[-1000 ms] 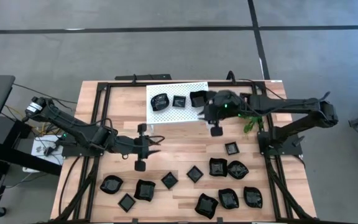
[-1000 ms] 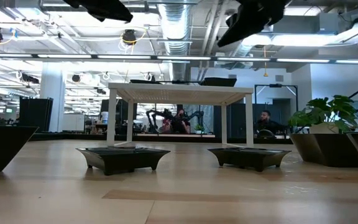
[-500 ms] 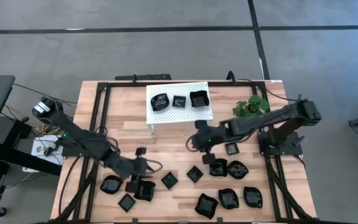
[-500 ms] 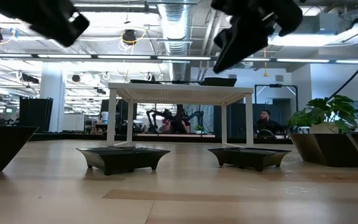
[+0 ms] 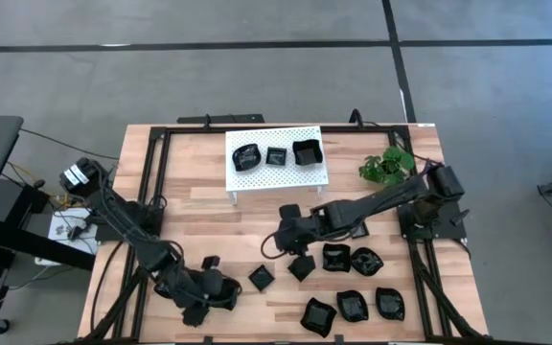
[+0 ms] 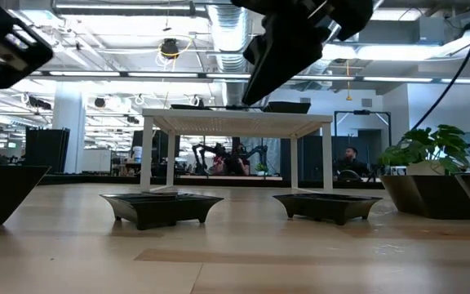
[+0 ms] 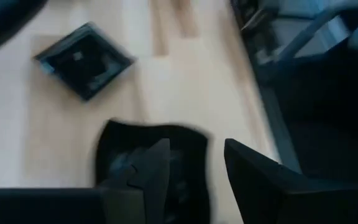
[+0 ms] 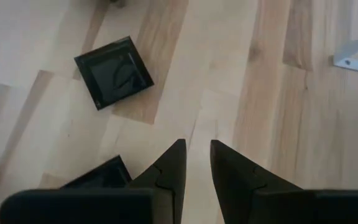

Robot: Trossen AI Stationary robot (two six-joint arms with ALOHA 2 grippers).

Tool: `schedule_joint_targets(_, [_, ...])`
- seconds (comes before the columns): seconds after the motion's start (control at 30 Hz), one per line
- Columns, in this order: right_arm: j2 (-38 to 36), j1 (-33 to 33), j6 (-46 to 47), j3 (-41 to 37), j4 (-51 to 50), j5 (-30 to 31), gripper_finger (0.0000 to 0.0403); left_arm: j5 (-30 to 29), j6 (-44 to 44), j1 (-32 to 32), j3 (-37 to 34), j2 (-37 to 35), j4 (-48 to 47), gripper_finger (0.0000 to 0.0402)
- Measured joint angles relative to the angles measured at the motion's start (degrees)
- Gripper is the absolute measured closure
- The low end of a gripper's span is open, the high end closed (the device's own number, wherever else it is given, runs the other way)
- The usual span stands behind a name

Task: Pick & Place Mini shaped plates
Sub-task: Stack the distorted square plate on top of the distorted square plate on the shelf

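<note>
High view: left end effector (image 5: pixel 220 297) spread over a black plate (image 7: pixel 151 158) at the bench (image 5: pixel 190 206) front; right end effector (image 8: pixel 196 163) narrowly parted, empty, near the square plate (image 8: pixel 114 72).

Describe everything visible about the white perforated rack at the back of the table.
The white perforated rack is a small flat-topped stand, apparently painted metal, its top dotted with holes. It stands upright on thin white legs on the wooden table, near the far edge, centre. Three glossy black mini plates rest in a row across its middle: a wavy-rimmed one, a small square one and a larger square one. Neither gripper touches it.
</note>
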Motion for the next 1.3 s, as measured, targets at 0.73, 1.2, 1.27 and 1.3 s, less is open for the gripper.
schedule_joint_targets(0.73, [1.13,0.06,0.06,1.43,2.60,2.45,0.0335,-0.73,-1.79,-4.00,-0.03,10.20,3.23,0.0260])
schedule_joint_targets(1.2, [1.13,-0.06,-5.94,1.41,5.22,-1.03,0.0276,-1.82,0.50,-2.59,0.00,10.07,3.23,0.0391])
schedule_joint_targets(1.27, [1.13,-0.33,-6.09,1.41,5.48,-1.03,0.0255,-1.78,1.27,-2.28,0.00,9.94,3.22,0.0392])
schedule_joint_targets(1.3, [1.13,-0.35,-6.27,1.41,5.85,-1.06,0.0245,-1.79,2.20,-2.06,0.02,9.92,3.22,0.0391])
